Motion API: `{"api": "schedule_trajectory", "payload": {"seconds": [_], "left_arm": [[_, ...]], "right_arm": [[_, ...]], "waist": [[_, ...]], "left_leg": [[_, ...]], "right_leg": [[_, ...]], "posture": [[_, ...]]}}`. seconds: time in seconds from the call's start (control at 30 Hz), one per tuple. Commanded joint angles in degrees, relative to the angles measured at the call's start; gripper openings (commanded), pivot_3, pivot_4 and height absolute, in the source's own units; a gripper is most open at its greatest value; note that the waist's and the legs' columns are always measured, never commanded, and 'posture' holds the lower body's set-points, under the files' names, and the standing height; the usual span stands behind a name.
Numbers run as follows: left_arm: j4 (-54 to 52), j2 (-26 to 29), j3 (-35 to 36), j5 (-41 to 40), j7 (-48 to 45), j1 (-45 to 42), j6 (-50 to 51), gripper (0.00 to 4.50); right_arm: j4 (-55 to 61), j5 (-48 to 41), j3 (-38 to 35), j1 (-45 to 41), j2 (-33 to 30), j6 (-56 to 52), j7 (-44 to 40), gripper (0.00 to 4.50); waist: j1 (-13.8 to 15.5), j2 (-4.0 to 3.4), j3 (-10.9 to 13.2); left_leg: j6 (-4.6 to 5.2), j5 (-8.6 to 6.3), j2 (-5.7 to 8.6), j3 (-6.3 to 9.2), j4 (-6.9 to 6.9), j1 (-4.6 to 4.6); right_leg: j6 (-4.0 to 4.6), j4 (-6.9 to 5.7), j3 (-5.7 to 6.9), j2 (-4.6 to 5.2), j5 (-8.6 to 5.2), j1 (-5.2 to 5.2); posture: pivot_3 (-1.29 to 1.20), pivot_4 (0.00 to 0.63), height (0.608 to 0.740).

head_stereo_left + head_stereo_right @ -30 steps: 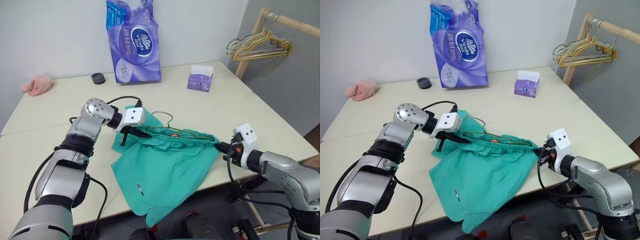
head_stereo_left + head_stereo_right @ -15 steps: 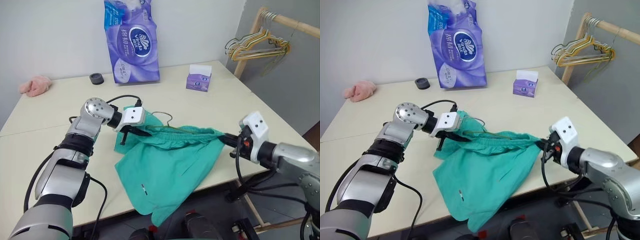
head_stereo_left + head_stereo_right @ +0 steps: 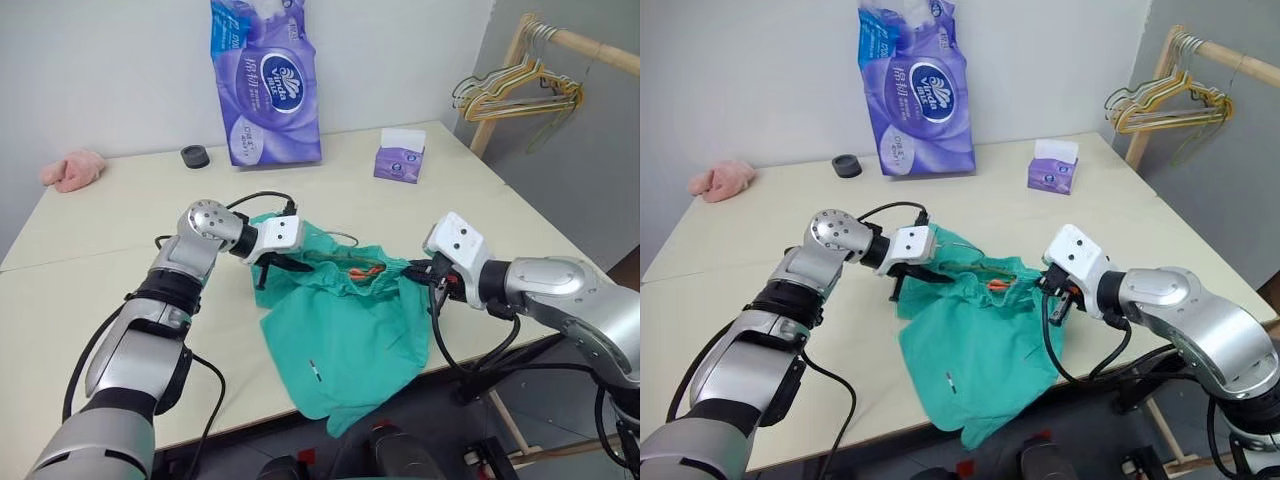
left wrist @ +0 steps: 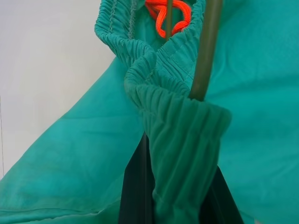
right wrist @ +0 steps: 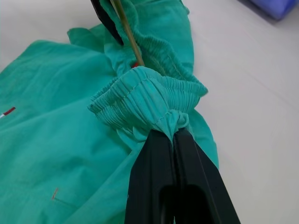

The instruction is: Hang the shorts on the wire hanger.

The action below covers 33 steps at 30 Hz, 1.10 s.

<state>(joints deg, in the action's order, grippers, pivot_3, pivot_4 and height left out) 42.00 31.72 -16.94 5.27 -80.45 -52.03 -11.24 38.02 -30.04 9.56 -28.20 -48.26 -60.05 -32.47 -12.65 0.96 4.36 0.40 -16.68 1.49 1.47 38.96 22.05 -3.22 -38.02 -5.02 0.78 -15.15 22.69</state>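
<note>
The teal-green shorts [image 3: 350,325] lie on the table [image 3: 120,225], their lower part hanging over its front edge. The gathered waistband [image 4: 154,60] is bunched between both grippers, and an orange drawstring [image 4: 163,18] shows inside it. My left gripper [image 3: 274,266] is shut on the waistband's left end, with fabric pinched between its fingers [image 4: 136,186]. My right gripper [image 3: 417,272] is shut on the right end [image 5: 145,100]. The thin olive wire hanger [image 4: 206,56] runs into the waistband by the left grip. Its curved hook [image 3: 346,238] sticks out behind the shorts.
At the back of the table stand a purple tissue pack [image 3: 265,80], a small purple tissue box [image 3: 399,160] and a black cap [image 3: 196,156]. A pink cloth [image 3: 72,170] lies at the far left. A bunch of yellowish hangers [image 3: 515,90] hangs on a wooden rail at the right.
My right gripper has risen and moved left toward the left gripper, holding the waistband. The waistband has gone from stretched to bunched, and the shorts now hang narrower. The left gripper has moved slightly to the right.
</note>
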Motion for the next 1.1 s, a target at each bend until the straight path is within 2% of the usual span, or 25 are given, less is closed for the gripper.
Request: {"api": "schedule_trajectory", "payload": {"seconds": [0.03,0.4,0.57,0.7,0.97,1.1], "left_arm": [[-3.1,0.12,1.13,-1.14,0.8,0.23,0.93,0.0],[-4.81,-0.7,1.07,-2.04,1.09,1.46,1.59,0.0],[-4.76,-0.91,0.97,-2.24,0.82,1.6,1.38,0.0],[-4.56,-1.24,0.8,-2.26,0.62,1.58,1.01,0.0],[-4.46,-1.63,0.97,-2.28,0.42,1.75,0.54,0.0],[-4.93,-1.53,1.19,-2.56,0.28,2.05,0.58,0.0]], "right_arm": [[1.4,2.54,-0.63,-0.5,-3.07,3.07,-2.14,0.6],[4.99,0.34,-6.99,4.97,-11.99,1.91,-9.61,4.35],[1.84,4.11,-4.92,6.36,-12.85,3.0,-8.29,4.35],[-2.2,7.96,-0.2,5.17,-10.89,4.78,-7.86,4.35],[-11.98,13.24,9.72,-2.56,-5.41,7.52,-12.2,4.35],[-16.63,16.35,13.26,-4.57,-4.58,9.99,-14.92,4.35]], "waist": [[-0.01,0.0,0.0],[0.0,0.0,0.0],[-0.03,0.0,0.0],[-0.07,0.0,0.0],[-0.43,0.0,-0.01],[-0.41,0.0,0.0]], "left_leg": [[0.0,0.0,0.0,0.0,0.0,0.0],[0.0,0.0,0.0,-0.01,0.0,0.0],[0.0,0.0,0.01,-0.02,0.0,-0.01],[0.0,0.0,0.0,-0.04,0.0,-0.01],[0.0,0.0,0.01,-0.04,0.0,-0.01],[0.0,0.0,0.02,-0.02,0.0,-0.01]], "right_leg": [[0.0,0.0,0.0,0.01,0.0,0.0],[0.0,0.01,0.03,0.05,0.0,0.0],[0.0,0.01,0.03,0.06,0.0,0.0],[0.0,0.0,0.02,0.06,0.0,0.0],[0.0,0.0,0.02,0.06,0.0,0.03],[0.0,-0.01,0.04,0.08,0.01,0.02]], "posture": [[-0.27,0.056,0.74],[-0.29,0.054,0.74],[-0.29,0.055,0.74],[-0.3,0.054,0.74],[-0.29,0.051,0.74],[-0.29,0.05,0.74]]}}
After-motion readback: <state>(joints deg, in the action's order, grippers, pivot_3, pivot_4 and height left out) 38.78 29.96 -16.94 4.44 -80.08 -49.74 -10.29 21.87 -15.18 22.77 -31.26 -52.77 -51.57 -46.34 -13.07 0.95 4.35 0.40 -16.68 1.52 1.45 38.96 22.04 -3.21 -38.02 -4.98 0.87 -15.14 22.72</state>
